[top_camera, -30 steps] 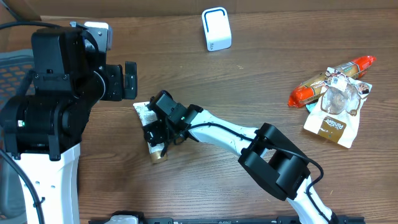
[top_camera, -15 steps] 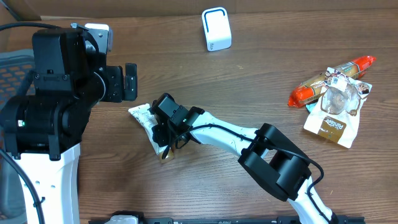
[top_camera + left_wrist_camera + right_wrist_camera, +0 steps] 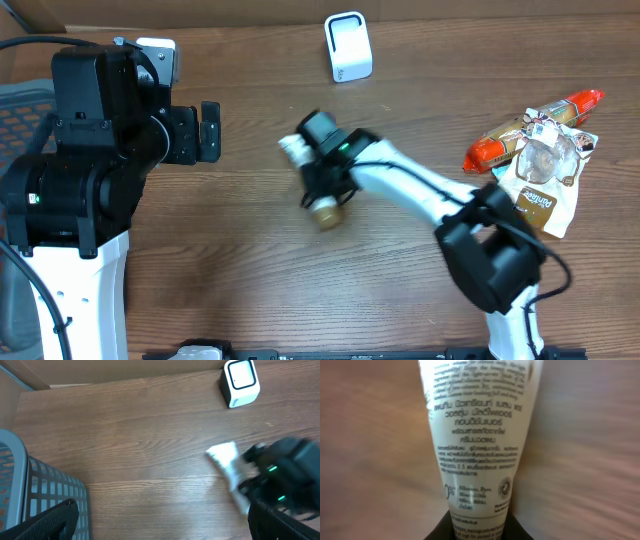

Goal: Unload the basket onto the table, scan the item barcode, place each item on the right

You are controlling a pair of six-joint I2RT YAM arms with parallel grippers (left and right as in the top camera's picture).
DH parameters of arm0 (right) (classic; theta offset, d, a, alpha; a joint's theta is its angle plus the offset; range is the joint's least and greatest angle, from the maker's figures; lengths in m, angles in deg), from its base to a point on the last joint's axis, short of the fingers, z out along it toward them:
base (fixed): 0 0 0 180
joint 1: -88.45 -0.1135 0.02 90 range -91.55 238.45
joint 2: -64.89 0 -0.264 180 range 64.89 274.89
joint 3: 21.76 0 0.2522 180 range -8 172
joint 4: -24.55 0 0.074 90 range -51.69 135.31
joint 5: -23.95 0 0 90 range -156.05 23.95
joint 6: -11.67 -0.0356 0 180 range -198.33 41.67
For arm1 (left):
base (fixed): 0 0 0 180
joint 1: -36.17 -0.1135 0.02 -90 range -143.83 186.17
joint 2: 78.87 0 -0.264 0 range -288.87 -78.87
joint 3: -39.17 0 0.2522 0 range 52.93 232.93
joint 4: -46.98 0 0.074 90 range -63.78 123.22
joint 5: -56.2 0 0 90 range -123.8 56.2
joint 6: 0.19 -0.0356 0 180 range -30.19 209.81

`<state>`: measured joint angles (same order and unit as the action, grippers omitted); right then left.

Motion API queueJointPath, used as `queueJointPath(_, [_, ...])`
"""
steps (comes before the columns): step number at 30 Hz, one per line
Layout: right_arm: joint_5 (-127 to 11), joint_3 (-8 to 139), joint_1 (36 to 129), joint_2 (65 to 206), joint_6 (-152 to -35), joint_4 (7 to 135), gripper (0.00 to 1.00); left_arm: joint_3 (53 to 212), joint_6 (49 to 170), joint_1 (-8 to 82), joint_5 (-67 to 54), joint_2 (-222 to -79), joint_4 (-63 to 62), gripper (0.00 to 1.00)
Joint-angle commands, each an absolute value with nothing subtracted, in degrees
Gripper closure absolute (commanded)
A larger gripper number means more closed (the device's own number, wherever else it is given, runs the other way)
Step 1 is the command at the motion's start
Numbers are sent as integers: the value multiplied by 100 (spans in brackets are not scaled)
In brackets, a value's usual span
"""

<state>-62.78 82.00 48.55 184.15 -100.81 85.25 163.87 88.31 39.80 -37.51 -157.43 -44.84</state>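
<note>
— Where is the tube [image 3: 475, 435]?
— In the right pincer [image 3: 312, 185]. Its dark fingers [image 3: 440, 536] are clamped on the narrower part, and the printed side, with small blurred lettering, faces the wrist camera
— And over the worktop [image 3: 250, 300]?
— Near the middle, white crimped end toward the left arm, gold cap toward the near edge. Whether it clears the wood I cannot tell
— The scanner [image 3: 347, 46]?
— White, upright at the far edge, well apart from the tube
— The left pincer [image 3: 205, 130]?
— Fingers wide apart, holding nothing, near a grey basket [image 3: 30, 485] — snack packets [image 3: 535, 150] lie at the far right
</note>
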Motion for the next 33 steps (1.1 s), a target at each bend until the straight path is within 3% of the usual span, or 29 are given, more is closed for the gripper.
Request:
queueJointPath(1, [-7415, 8331, 4715, 17995, -10111, 8602, 83, 16391, 8761, 3956, -3733, -15752, -4486, 0])
queueJointPath(5, [-7647, 8097, 4626, 18188, -10426, 8368, 81, 16391, 8764, 3956, -3733, -15752, -4486, 1])
queueJointPath(9, [-7498, 8093, 4538, 18435, -10441, 8392, 39, 16391, 8764, 3956, -3731, -15752, -4486, 0])
queueJointPath(12, [-7365, 8159, 4573, 18386, -10090, 8455, 34, 16391, 8761, 3956, -3731, -15752, -4486, 0])
queueJointPath(15, [-7347, 8432, 4742, 18284, -10074, 8641, 44, 16391, 8764, 3956, -3731, -15752, -4486, 0])
queueJointPath(19, [-7345, 8908, 5056, 18065, -10055, 8916, 78, 16391, 8761, 3956, -3731, -15752, -4486, 0])
queueJointPath(22, [-7168, 9004, 5292, 18006, -10057, 8943, 94, 16391, 8761, 3956, -3731, -15752, -4486, 0])
queueJointPath(33, [-5940, 8224, 5338, 18131, -10070, 8492, 96, 16391, 8761, 3956, -3729, -15752, -4486, 1])
